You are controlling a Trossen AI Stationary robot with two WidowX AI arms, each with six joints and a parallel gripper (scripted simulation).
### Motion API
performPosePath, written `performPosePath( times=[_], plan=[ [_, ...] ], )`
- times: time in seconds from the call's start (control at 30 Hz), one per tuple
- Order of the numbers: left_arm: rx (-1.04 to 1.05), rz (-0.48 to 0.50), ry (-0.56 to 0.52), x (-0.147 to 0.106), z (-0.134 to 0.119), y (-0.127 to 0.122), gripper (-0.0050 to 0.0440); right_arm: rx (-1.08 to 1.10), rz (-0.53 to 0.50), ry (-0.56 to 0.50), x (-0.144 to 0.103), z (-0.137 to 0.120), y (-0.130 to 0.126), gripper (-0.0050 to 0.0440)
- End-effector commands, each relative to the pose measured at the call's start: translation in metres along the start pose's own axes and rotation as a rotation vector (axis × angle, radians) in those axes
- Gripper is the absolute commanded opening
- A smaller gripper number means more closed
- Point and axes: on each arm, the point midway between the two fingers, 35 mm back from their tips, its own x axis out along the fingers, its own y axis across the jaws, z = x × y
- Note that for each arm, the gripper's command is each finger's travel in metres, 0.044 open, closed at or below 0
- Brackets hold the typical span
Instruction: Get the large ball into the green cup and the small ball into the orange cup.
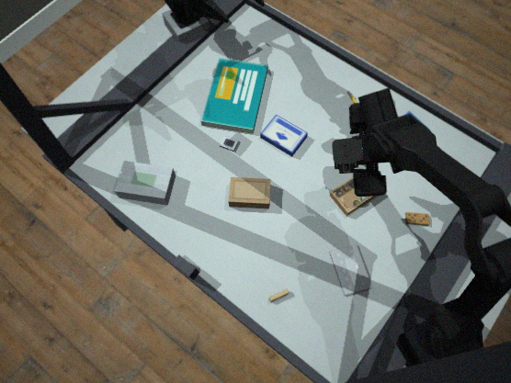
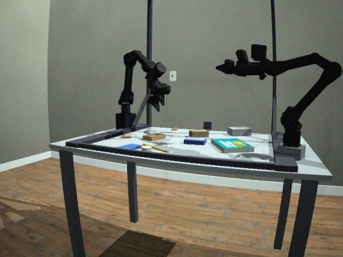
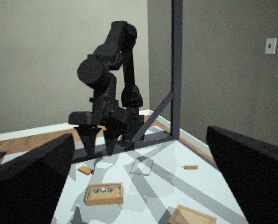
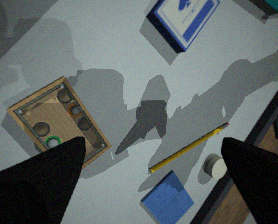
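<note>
Puzzle [image 1: 343,200] [image 2: 154,137] [image 3: 103,195] [image 4: 37,122] — pale grained wood, clear glossy cover.

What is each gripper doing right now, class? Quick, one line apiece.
Left gripper: open, holding nothing.
Right gripper: open, holding nothing, above the table.
</note>
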Motion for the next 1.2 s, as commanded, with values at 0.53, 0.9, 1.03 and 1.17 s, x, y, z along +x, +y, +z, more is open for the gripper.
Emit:
performPosePath(
  times=[0.53, 0.9, 1.03, 1.17],
  plan=[
    [0.000, 0.000, -0.049, -0.003, 0.020, 0.000, 0.0400, 0.560, -0.459, -0.304, -0.113, 0.028, -0.031, 0.0385],
    [0.000, 0.000, -0.056, -0.003, 0.023, 0.000, 0.0400, 0.947, -0.649, -0.735, -0.203, 0.037, -0.025, 0.0385],
    [0.000, 0.000, -0.046, -0.001, 0.020, 0.000, 0.0400, 0.966, -0.649, -0.757, -0.206, 0.038, -0.026, 0.0385],
    [0.000, 0.000, -0.052, -0.002, 0.022, 0.000, 0.0400, 1.070, -0.676, -0.932, -0.237, 0.037, -0.015, 0.0385]
  ],
)
